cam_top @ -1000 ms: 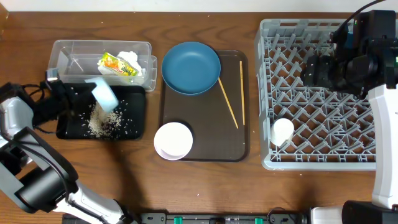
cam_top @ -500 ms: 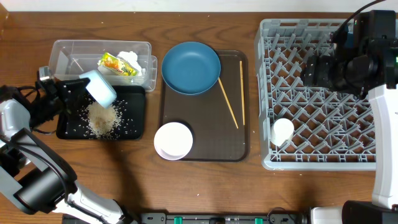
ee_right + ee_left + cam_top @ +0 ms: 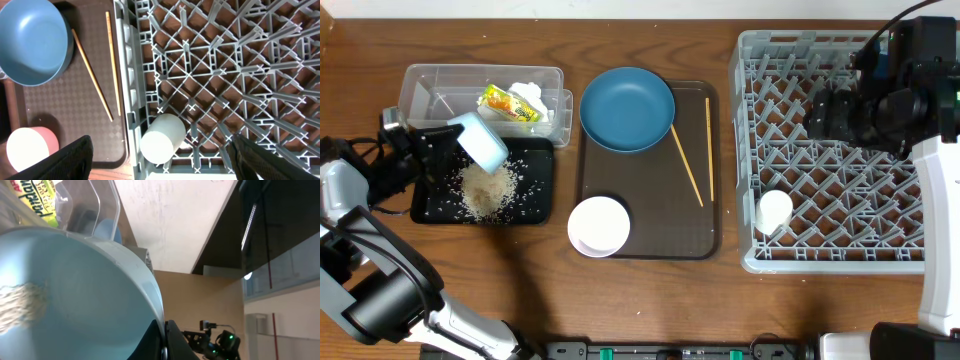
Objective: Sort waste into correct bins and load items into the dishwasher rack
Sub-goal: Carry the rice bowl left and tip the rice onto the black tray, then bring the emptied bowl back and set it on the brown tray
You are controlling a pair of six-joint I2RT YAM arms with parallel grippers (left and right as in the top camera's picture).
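– Tool on the left arm [image 3: 432,150] is pinching the light blue bowl [image 3: 480,140] by its rim, correct?
– So it appears. In the wrist view a dark fingertip [image 3: 167,339] sits against the rim. The bowl hangs tipped over the black tray [image 3: 538,160], which lies left of the brown serving tray [image 3: 660,215].
– And the rice?
– Most of it lies heaped in the black tray [image 3: 485,192], below the bowl's mouth. A small clump [image 3: 20,309] clings inside the bowl, so the emptying is probably not quite finished.
– Where does the bowl go afterwards?
– Into the dishwasher rack [image 3: 840,235], judging by the task. The rack stands right of the serving tray, so the whole tray lies between it and the left tool.
– Which arm is nearer the rack?
– The right one. Its tool [image 3: 835,115] hangs over the rack with fingers spread wide, holding nothing, and the small white cup [image 3: 162,139] stands upside down below it. The left arm would need a long reach across the serving tray, past the dark blue plate [image 3: 627,108] and white bowl [image 3: 599,226].
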